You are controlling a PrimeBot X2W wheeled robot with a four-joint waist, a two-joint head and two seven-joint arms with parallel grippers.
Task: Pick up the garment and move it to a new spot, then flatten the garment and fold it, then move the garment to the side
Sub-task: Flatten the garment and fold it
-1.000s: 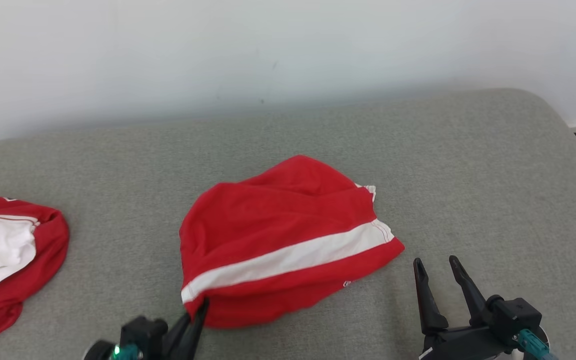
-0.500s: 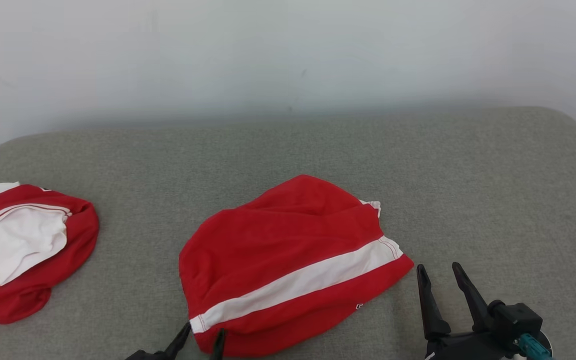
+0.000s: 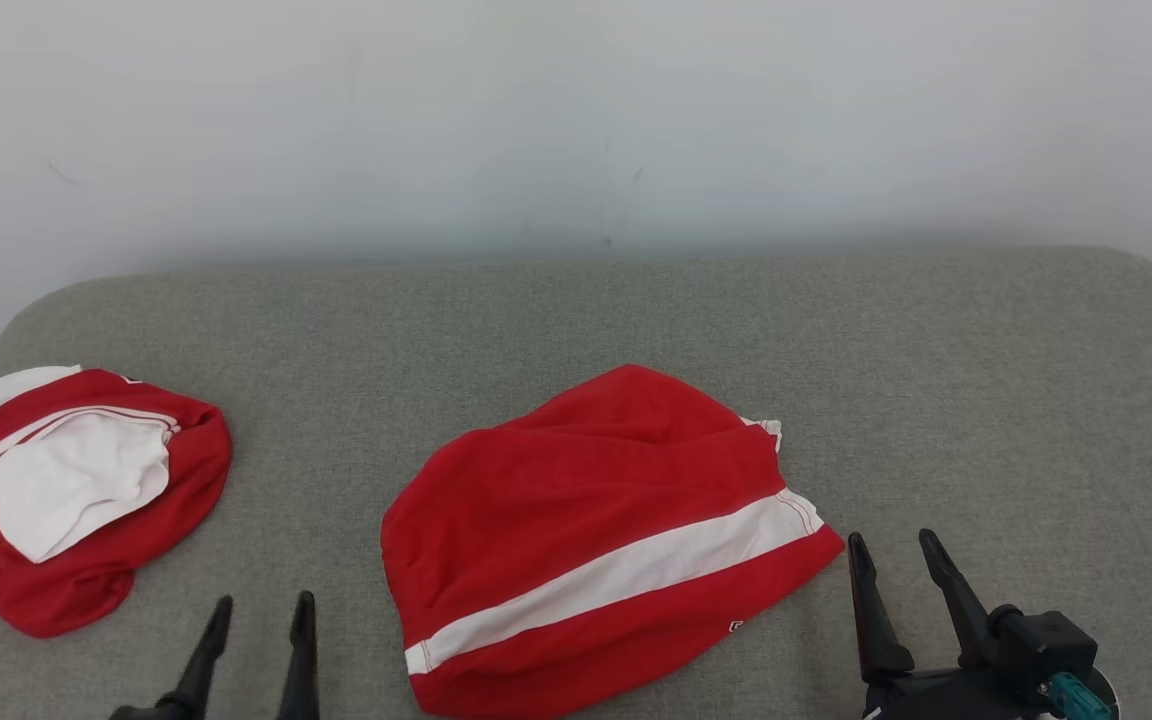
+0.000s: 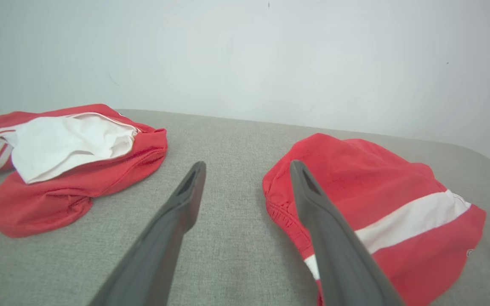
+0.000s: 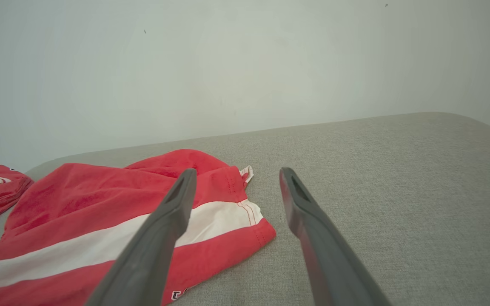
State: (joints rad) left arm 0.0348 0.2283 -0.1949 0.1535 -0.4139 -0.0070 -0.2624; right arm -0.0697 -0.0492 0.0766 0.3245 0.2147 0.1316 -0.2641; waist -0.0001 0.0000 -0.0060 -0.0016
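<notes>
**Task item.** The red garment (image 3: 596, 540) lies folded in a compact bundle on the grey cushioned surface (image 3: 936, 380), near its front edge and roughly at mid-width. A white stripe (image 3: 626, 570) crosses the garment diagonally. Neither gripper is touching it.

**Left gripper** (image 3: 264, 600). It sits to the left of the garment and clear of it. Its fingers are spread apart and hold nothing.

**Right gripper** (image 3: 891, 540). It sits just beside the garment's right corner without touching it. Its fingers are likewise spread and empty.

**Other item.** A second red garment (image 3: 86, 490) with white lining turned outward lies well to the left of the folded garment, with bare cushion between the two.

**Differences between views.**
- The head view gives the full layout, with both grippers flanking the garment and a pale wall (image 3: 576, 120) behind.
- The left wrist view shows the gathered, elasticated hem on the garment's left edge, which the head view does not resolve. The left gripper's right finger overlaps that edge in this view, and contact cannot be confirmed from it.
- The right wrist view shows red double stitching at the stripe's end, a small white tab at the far corner and part of a small mark near the front hem. In the head view that mark is only a speck.
</notes>
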